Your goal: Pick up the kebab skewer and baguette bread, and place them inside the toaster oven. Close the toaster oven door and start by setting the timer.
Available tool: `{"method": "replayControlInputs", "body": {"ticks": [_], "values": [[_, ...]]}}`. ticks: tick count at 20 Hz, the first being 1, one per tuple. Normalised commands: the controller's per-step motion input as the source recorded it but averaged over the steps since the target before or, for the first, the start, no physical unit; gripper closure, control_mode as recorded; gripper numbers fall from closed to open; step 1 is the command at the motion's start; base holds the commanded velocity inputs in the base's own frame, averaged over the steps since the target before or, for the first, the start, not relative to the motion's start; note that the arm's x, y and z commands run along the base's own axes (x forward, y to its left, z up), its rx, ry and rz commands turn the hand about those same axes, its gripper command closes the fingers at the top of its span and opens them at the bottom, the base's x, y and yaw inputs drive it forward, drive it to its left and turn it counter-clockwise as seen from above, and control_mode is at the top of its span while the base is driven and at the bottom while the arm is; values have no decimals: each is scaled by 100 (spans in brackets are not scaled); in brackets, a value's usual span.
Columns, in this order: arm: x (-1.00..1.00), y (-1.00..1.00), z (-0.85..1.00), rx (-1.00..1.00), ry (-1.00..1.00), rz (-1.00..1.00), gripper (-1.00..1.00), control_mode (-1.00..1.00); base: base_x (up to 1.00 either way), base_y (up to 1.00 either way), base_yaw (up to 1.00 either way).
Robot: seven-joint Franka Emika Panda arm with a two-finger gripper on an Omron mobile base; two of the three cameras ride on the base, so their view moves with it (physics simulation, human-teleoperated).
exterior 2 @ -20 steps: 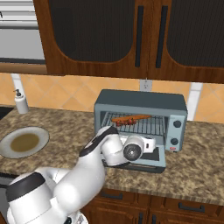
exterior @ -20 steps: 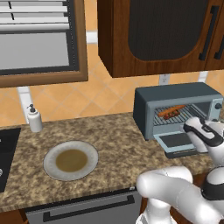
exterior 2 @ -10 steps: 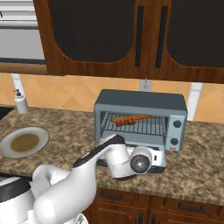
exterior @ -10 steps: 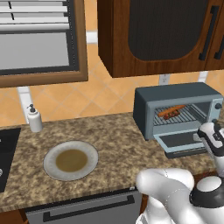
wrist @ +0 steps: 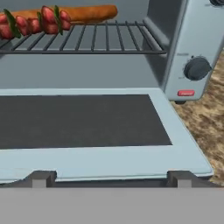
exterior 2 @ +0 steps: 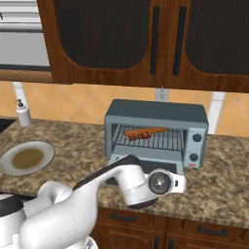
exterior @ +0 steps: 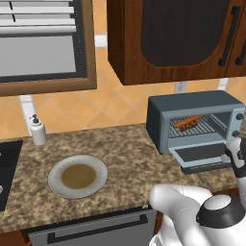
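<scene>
Resting on one rack (wrist: 100, 39): one kebab skewer (wrist: 30, 22), one baguette bread (wrist: 87, 12).

The oven (exterior 2: 156, 133) stands on the counter (exterior 2: 223, 185) against the back wall, below the wall cabinets (exterior 2: 146, 39), with an outlet (exterior 2: 161, 94) just above and behind it. Its door (wrist: 87, 131) lies dropped flat toward the front edge of the counter. On the rack (wrist: 87, 39) inside lie the skewer (wrist: 33, 22) and the baguette (wrist: 89, 12), touching, the skewer in front (as the hand view has it). The knobs (exterior 2: 196, 148) sit on the oven's right side. Well to its left on the counter is a plate (exterior: 78, 176), and behind that, by the wall, a soap bottle (exterior: 37, 130).
</scene>
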Motion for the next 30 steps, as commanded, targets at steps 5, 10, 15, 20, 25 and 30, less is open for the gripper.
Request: {"method": "replayControlInputs", "body": {"ticks": [5,10,15,20,25,30], "values": [[-25,0,-14,0,12,0,-100,-100,0,0,0],[-7,0,-27,0,2,0,-100,-100,0,0,0],[0,0,-31,0,0,4,-100,-100,0,0,0],[1,0,-19,0,0,4,-100,-100,0,0,0],[10,0,-9,0,0,3,-100,-100,0,0,0],[7,0,-15,0,0,1,-100,-100,0,0,0]]}}
